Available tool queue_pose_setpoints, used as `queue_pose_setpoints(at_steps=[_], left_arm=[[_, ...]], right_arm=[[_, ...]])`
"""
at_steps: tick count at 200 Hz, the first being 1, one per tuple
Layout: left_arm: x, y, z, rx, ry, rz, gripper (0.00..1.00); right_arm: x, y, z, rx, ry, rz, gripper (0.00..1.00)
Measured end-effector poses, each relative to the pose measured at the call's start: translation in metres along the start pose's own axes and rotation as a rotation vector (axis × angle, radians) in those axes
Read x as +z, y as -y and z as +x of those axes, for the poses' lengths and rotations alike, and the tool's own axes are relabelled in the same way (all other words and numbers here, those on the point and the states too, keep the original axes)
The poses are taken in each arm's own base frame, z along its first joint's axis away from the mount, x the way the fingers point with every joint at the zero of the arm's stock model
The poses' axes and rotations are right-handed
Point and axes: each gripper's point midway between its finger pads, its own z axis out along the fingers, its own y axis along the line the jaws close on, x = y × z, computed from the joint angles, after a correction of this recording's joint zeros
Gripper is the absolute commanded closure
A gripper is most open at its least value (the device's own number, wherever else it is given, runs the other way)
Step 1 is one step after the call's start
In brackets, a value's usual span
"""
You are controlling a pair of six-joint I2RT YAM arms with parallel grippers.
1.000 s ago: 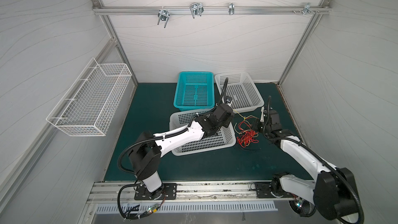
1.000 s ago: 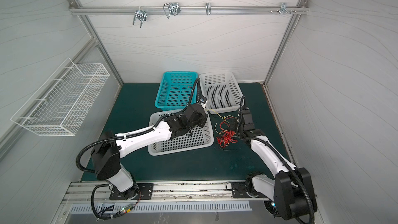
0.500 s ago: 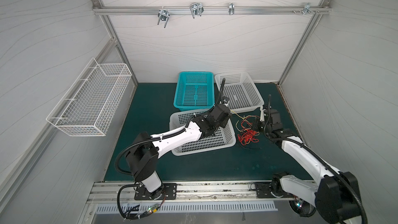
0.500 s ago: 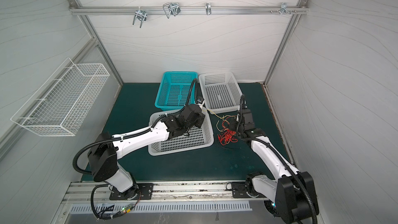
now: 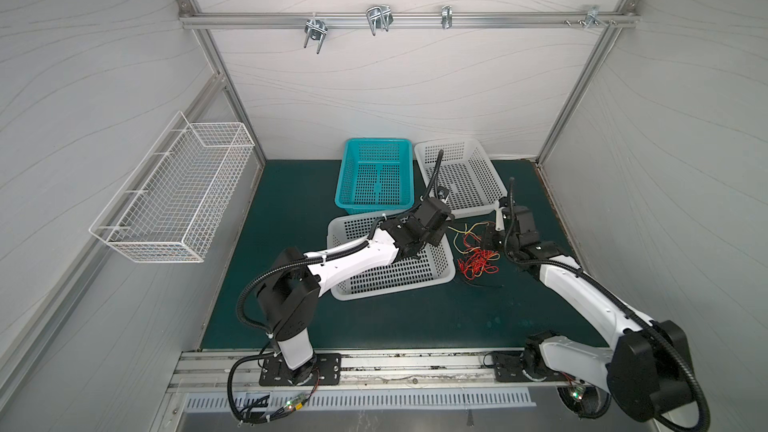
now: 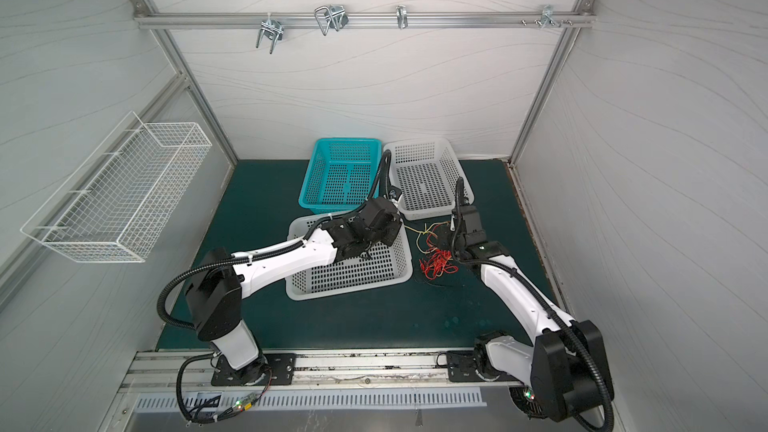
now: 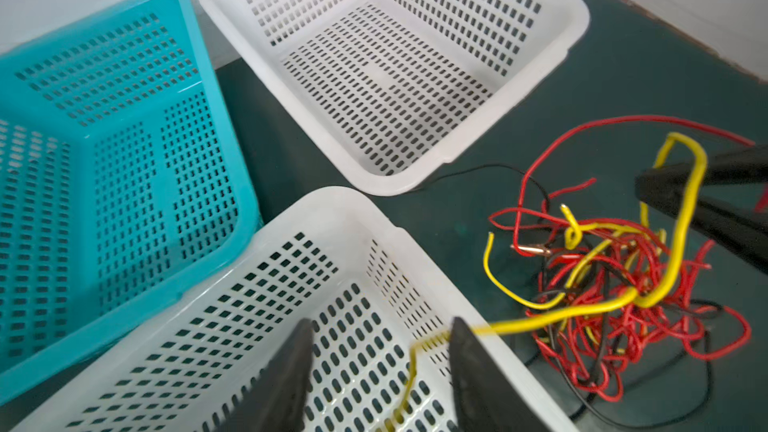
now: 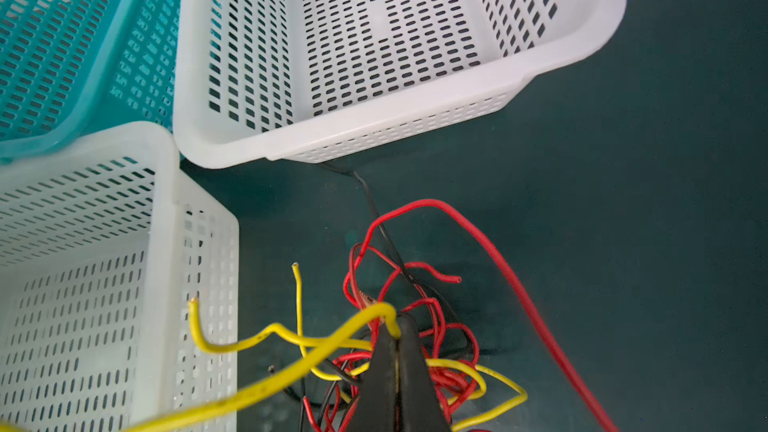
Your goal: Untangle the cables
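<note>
The cables [image 5: 478,261] [image 6: 436,261] are a tangle of thin red, yellow and black wires on the green mat, right of the near white basket [image 5: 345,228]. My left gripper [image 7: 380,351] is open above that basket's right rim. A yellow cable [image 7: 540,322] runs loose between its jaws and droops into the basket. My right gripper [image 8: 397,326] is shut on the same yellow cable [image 8: 270,388] just above the tangle [image 8: 436,371]. In both top views the left gripper [image 5: 442,232] and the right gripper [image 5: 490,238] flank the tangle.
A teal basket [image 5: 374,144] and a second white basket [image 5: 457,144] stand at the back of the mat, close to the near basket. A thin black wire runs under the far white basket [image 8: 415,118]. A wire basket [image 5: 174,189] hangs on the left wall.
My left gripper has opened and let go of the yellow cable, which now lies loose between its jaws. The right gripper stays shut on it, nearly still.
</note>
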Motion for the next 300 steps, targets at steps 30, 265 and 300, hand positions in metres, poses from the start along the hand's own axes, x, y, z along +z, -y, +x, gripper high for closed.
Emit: queue_pose_setpoints(at_steps=[30,265,300], left_arm=[[-0.002,0.009,0.0,0.028,-0.005,0.056,0.33],[0.014,0.102,-0.022,0.035,-0.01,0.505,1.0],[0.019,0.098,-0.021,0.001,-0.017,0.464,1.0]], right_arm=[[0.005,0.0,0.004,-0.026,-0.018,0.003,1.0],[-0.014,-0.039,-0.002,-0.151,0.088,-0.186,0.95],[-0.014,-0.041,-0.002,-0.134,0.084,-0.191,0.68]])
